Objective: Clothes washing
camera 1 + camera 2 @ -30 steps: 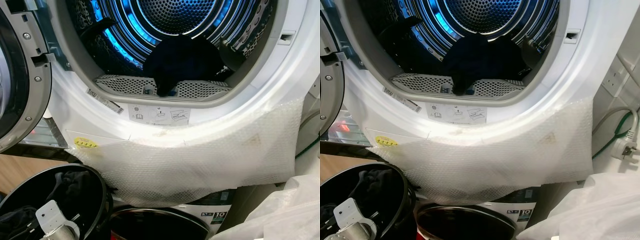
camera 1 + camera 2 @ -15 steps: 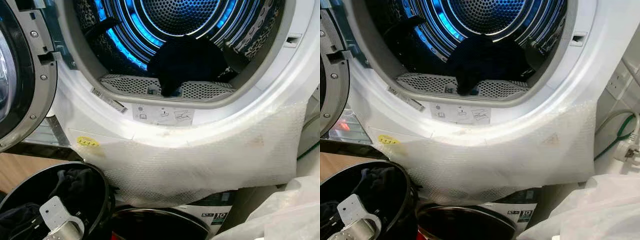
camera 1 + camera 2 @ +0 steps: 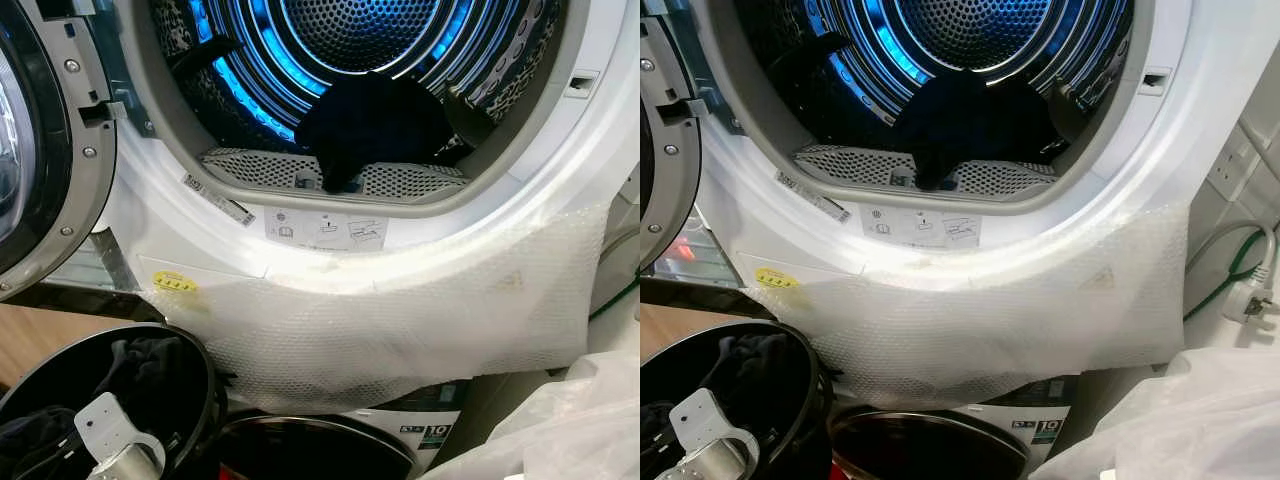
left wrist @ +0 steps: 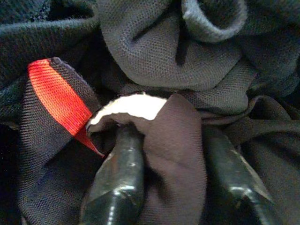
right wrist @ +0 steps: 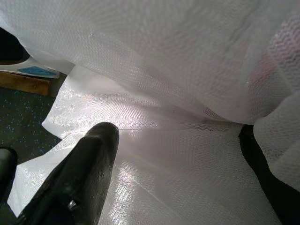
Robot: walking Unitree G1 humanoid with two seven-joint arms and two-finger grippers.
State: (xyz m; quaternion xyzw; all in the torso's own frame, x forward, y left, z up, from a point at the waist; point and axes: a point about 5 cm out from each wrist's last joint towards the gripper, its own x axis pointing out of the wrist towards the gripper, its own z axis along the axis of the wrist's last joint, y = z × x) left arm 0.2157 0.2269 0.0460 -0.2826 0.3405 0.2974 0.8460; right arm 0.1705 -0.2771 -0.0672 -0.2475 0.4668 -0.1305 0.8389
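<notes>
The drum (image 3: 360,30) of the upper machine stands open and lit blue, with a dark garment (image 3: 370,120) lying at its mouth over the perforated lip. Below on the left, a black basket (image 3: 205,375) holds dark clothes (image 3: 150,360). My left arm's wrist (image 3: 115,445) reaches down into it. In the left wrist view, my left gripper (image 4: 171,140) is open around a fold of dark cloth (image 4: 178,154) that has a white label, next to a red stripe (image 4: 56,98). My right gripper (image 5: 56,143) is open over white mesh sheeting (image 5: 187,70), holding nothing.
The machine's door (image 3: 40,150) hangs open at the left. Bubble wrap (image 3: 420,310) is draped over the white front below the drum. A second machine's door (image 3: 320,450) sits underneath. A white bag (image 3: 1180,420) lies at the lower right, and a plug and cable (image 3: 1250,290) hang on the right wall.
The head views have shifted slightly, so the camera moved. The left wrist stays in the basket, and the garment in the drum has not moved.
</notes>
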